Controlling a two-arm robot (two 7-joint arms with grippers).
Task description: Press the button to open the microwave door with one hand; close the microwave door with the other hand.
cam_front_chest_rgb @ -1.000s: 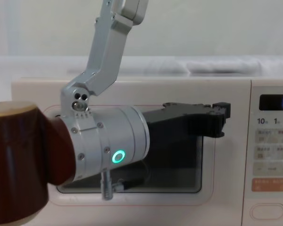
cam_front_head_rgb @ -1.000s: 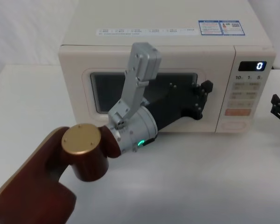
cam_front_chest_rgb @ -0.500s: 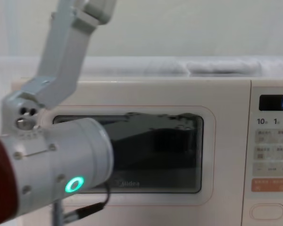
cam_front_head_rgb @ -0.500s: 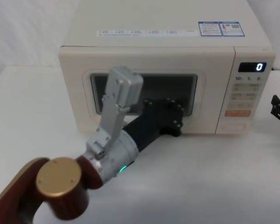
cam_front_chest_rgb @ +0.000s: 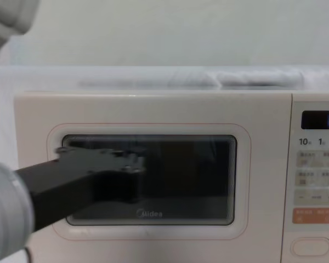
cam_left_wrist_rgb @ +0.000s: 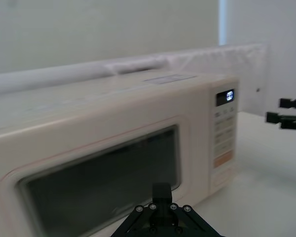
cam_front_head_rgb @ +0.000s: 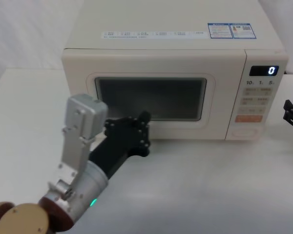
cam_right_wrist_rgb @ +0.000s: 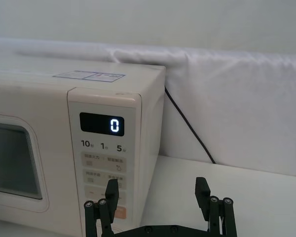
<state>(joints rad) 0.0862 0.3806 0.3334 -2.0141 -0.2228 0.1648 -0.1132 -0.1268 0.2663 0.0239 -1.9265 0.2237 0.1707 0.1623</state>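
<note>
The cream microwave [cam_front_head_rgb: 161, 48] stands at the back of the table, its display reading 0. The microwave door [cam_front_head_rgb: 80, 100] with its dark window lies flush with the front, closed. Low on the panel at the right sits the wide cream button [cam_front_head_rgb: 246, 130], also seen in the chest view [cam_front_chest_rgb: 312, 246]. My left gripper [cam_front_head_rgb: 145, 118] is shut and hovers a little in front of the door's lower left, touching nothing; in the left wrist view its tip [cam_left_wrist_rgb: 162, 190] points at the window. My right gripper [cam_right_wrist_rgb: 158, 190] stays parked to the right of the panel, open and holding nothing.
The white table [cam_front_head_rgb: 210, 185] spreads out in front of the microwave. A black cable [cam_right_wrist_rgb: 187, 128] runs down behind the oven's right side. A white cloth backdrop [cam_right_wrist_rgb: 237, 98] closes off the rear.
My left arm has drawn back from the door, toward me and to the left, and has dropped lower. The door stays closed. The right gripper has not moved.
</note>
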